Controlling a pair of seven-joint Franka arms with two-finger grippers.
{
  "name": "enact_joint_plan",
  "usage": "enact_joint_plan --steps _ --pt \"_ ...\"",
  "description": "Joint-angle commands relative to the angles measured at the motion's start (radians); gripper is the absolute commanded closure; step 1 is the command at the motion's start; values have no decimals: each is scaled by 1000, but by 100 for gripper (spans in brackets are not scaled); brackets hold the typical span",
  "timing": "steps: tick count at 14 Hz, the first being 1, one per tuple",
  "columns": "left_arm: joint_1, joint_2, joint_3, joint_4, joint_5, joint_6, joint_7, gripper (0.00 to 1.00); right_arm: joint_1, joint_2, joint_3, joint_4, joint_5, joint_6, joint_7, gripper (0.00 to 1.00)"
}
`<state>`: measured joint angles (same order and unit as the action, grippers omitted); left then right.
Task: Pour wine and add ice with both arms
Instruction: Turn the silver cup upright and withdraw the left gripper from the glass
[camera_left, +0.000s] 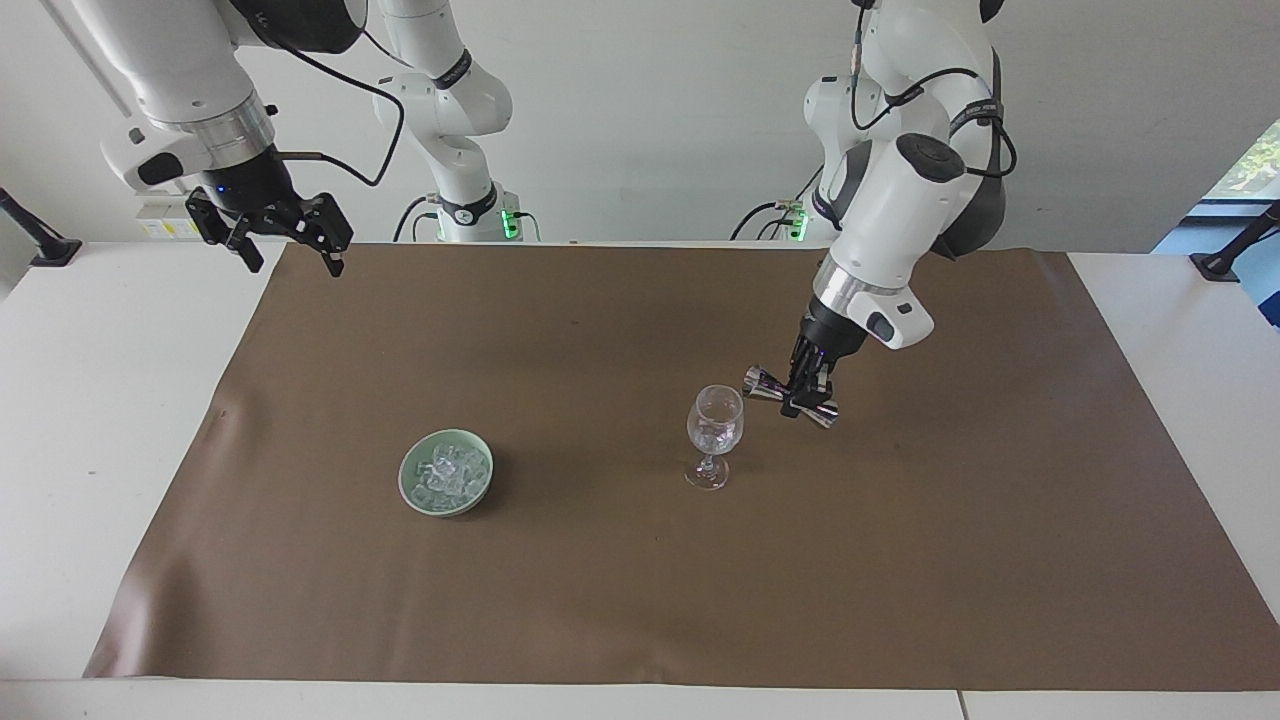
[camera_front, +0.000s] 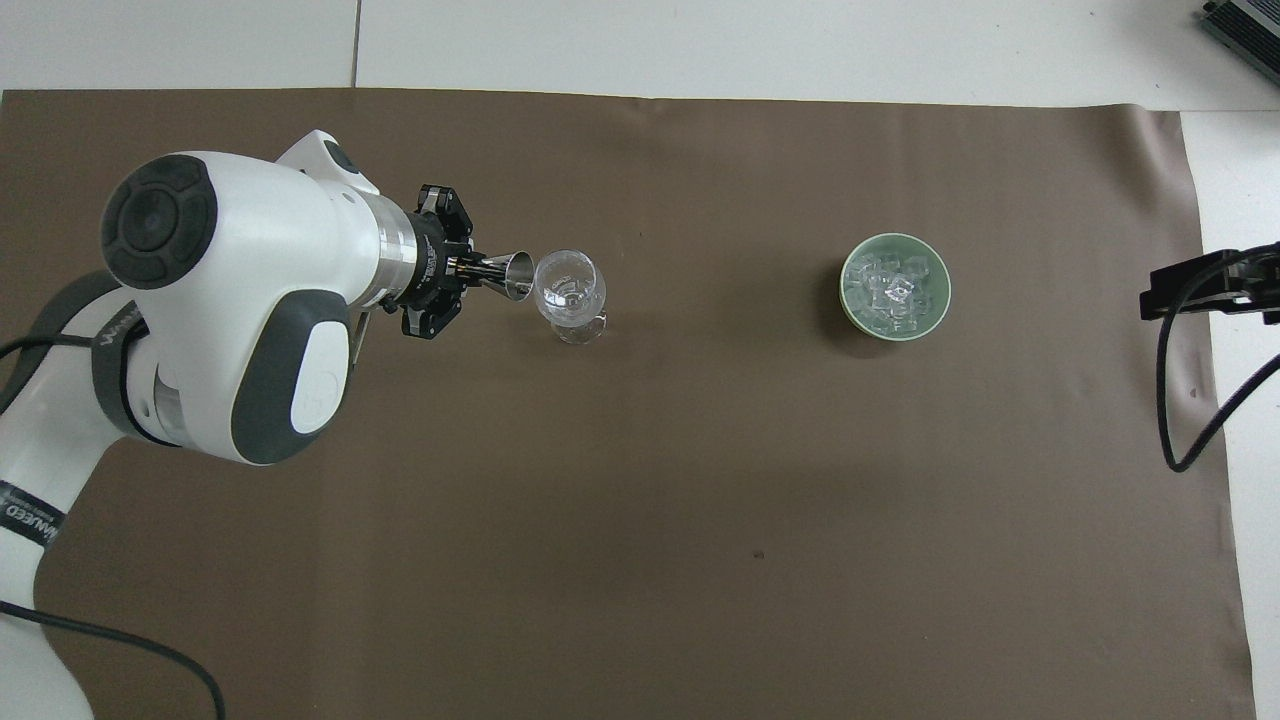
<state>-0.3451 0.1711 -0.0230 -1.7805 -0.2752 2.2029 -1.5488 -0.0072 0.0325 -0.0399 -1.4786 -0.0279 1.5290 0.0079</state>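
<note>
My left gripper (camera_left: 806, 392) hangs over the brown mat (camera_left: 640, 600), clamped tight on the waist of a silver jigger (camera_left: 790, 396) lying tilted on its side, its mouth just beside the wine glass (camera_left: 714, 436) rim, and my right gripper (camera_left: 290, 243) waits spread wide over the mat's edge at the desk (camera_left: 110, 400) end. Farther out, the glass stands upright with something clear in its bowl. The ice (camera_front: 893, 292) fills the pale green bowl (camera_front: 855, 310), toward my right arm's end.

Shiny metal jigger (camera_left: 790, 394), clear glass wine glass (camera_left: 715, 430), matt brown mat (camera_left: 640, 600).
</note>
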Motion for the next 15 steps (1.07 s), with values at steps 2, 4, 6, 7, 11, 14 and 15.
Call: enact_joint_plan --steps 2,4,6,7,11,14,15 --pt "93 -13 -8 0 -172 -109 131 100 -4 -16 -2 -19 13 5 -23 0" --pt "156 -10 -6 -10 -302 -164 214 100 -4 -16 -2 -19 13 5 -23 0" --pt "201 -5 -6 -31 -396 -199 297 100 -4 -16 -2 -19 13 5 -23 0" --pt "230 -2 -6 -45 -427 -209 318 100 -4 -16 -2 -19 13 5 -23 0" --pt "299 21 -5 -86 -519 -238 400 100 -4 -16 -2 -19 13 5 -23 0" --pt "362 30 -3 -140 -594 -241 510 100 -4 -16 -2 -19 13 5 -23 0" --pt "377 39 -5 -149 -617 -245 510 100 -4 -16 -2 -19 13 5 -23 0"
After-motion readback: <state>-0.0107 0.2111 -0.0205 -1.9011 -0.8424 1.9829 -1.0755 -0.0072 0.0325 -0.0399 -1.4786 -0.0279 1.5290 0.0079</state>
